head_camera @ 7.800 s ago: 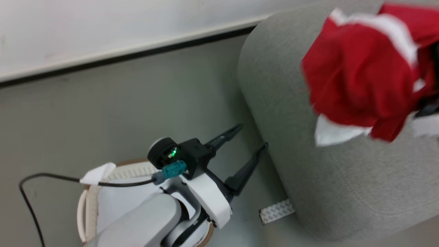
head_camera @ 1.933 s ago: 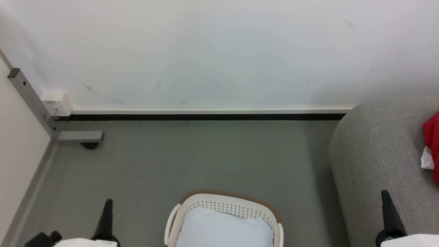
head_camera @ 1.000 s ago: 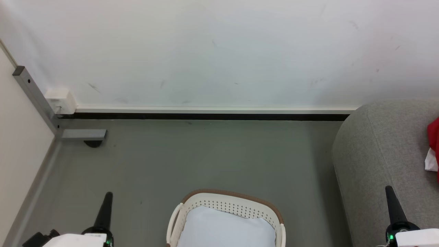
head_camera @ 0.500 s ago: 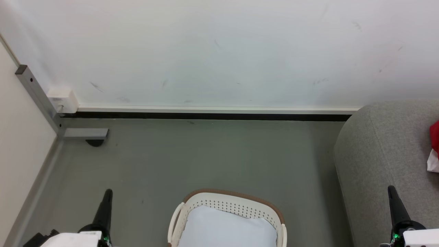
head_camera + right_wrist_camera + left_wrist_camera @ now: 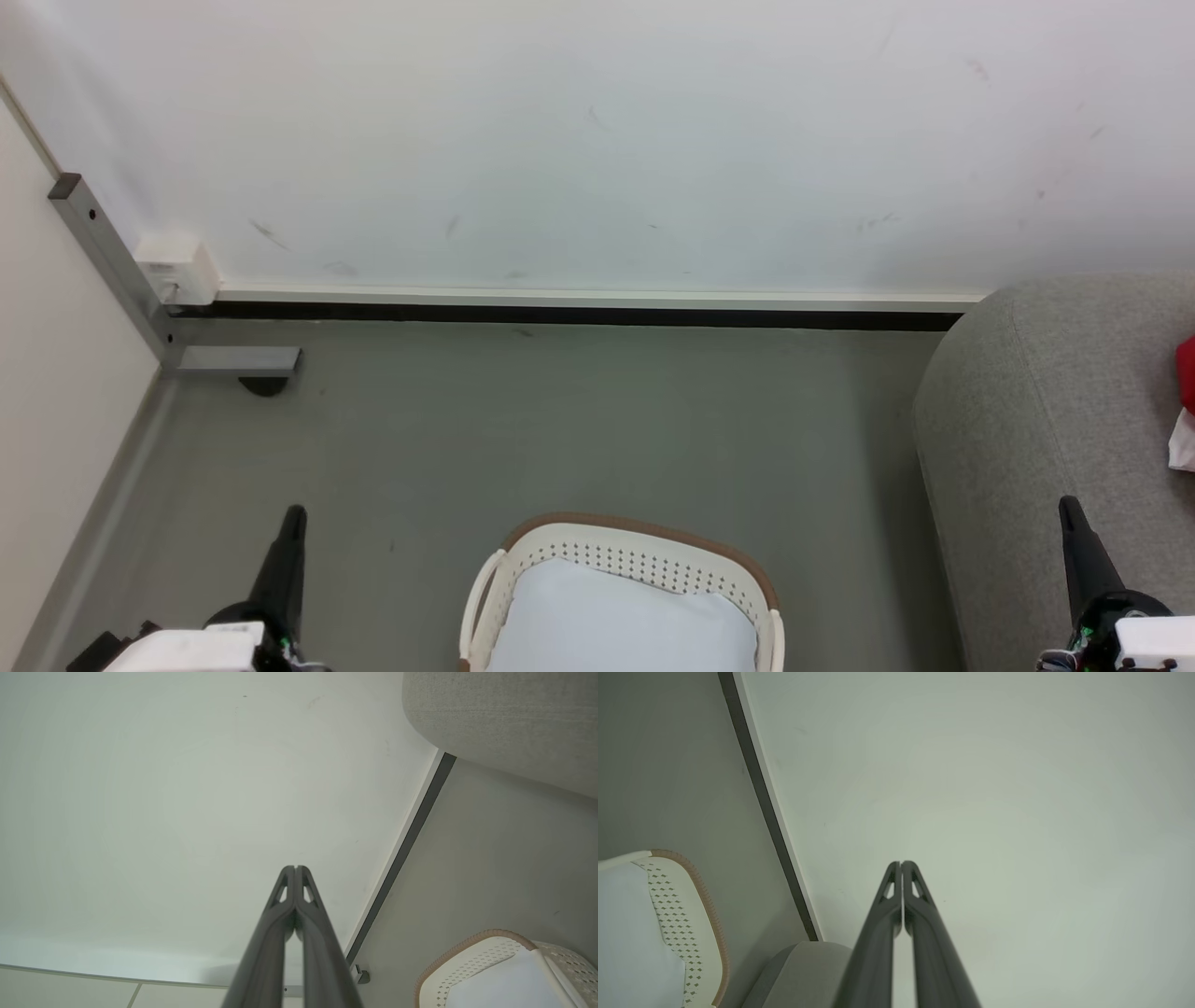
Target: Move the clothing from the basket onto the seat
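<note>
The red clothing (image 5: 1186, 375) lies on the grey seat (image 5: 1036, 411) at the head view's right edge, mostly cut off, with a white bit below it. The cream basket (image 5: 635, 551) with a brown rim stands on the floor at the bottom centre and holds a pale bluish-white cloth (image 5: 635, 621). My left gripper (image 5: 293, 519) sits at the lower left, left of the basket; its fingers (image 5: 901, 865) are pressed together with nothing between them. My right gripper (image 5: 1070, 509) is at the lower right over the seat; its fingers (image 5: 295, 870) are likewise pressed together and empty.
A white wall (image 5: 597, 140) with a dark skirting strip (image 5: 560, 315) runs behind the basket. A grey metal post and foot (image 5: 224, 359) stand in the left corner by a pale panel (image 5: 47, 392). Bare grey floor (image 5: 560, 429) lies between wall and basket.
7.8 s ago the red clothing hung over the seat, the left gripper open. Since 1.9 s ago the camera drifted slightly left; the clothing rests on the seat, nothing else changed.
</note>
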### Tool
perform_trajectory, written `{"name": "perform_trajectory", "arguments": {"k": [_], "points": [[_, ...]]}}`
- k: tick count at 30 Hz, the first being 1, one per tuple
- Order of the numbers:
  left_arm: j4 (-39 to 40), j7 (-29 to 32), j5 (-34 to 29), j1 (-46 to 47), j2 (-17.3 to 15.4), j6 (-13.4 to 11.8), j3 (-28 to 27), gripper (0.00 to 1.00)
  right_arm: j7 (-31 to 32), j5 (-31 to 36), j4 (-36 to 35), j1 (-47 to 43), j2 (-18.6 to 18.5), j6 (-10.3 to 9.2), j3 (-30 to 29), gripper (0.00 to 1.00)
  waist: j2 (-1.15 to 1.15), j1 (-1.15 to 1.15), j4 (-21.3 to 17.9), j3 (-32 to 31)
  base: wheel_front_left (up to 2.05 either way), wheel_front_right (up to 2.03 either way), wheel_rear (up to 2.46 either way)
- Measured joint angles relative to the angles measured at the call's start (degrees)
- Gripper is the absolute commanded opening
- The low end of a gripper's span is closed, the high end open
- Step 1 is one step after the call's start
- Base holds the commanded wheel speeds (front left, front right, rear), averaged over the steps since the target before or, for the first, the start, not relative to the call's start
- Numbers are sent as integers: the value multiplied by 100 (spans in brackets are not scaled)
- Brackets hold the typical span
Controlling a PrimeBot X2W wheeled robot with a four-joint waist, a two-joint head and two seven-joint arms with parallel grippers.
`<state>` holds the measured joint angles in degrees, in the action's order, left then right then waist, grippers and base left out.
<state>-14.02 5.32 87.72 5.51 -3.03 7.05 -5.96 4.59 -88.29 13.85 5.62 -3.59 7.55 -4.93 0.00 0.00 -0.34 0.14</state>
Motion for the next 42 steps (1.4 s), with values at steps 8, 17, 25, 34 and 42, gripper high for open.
{"name": "perform_trajectory", "arguments": {"k": [8, 17, 25, 34, 42], "points": [[-3, 81, 296, 25, 16, 21, -40, 0, 89, -282, 4, 12, 7, 0, -56, 0, 0, 0, 22, 3, 0, 0, 0], [-4, 122, 426, 46, 23, 33, -59, 0, 141, -466, 8, 19, 18, 0, -88, 0, 0, 0, 34, 4, 0, 0, 0], [-4, 122, 426, 47, 23, 33, -59, 0, 142, -465, 9, 19, 22, 0, -96, 0, 0, 0, 34, 4, 0, 0, 0], [-4, 122, 426, 47, 23, 33, -59, 0, 146, -464, 9, 19, 27, 0, -103, 0, 0, 0, 34, 4, 0, 0, 0], [-4, 122, 426, 47, 23, 33, -59, 0, 147, -463, 10, 20, 31, 0, -109, 0, 0, 0, 34, 4, 0, 0, 0]]}}
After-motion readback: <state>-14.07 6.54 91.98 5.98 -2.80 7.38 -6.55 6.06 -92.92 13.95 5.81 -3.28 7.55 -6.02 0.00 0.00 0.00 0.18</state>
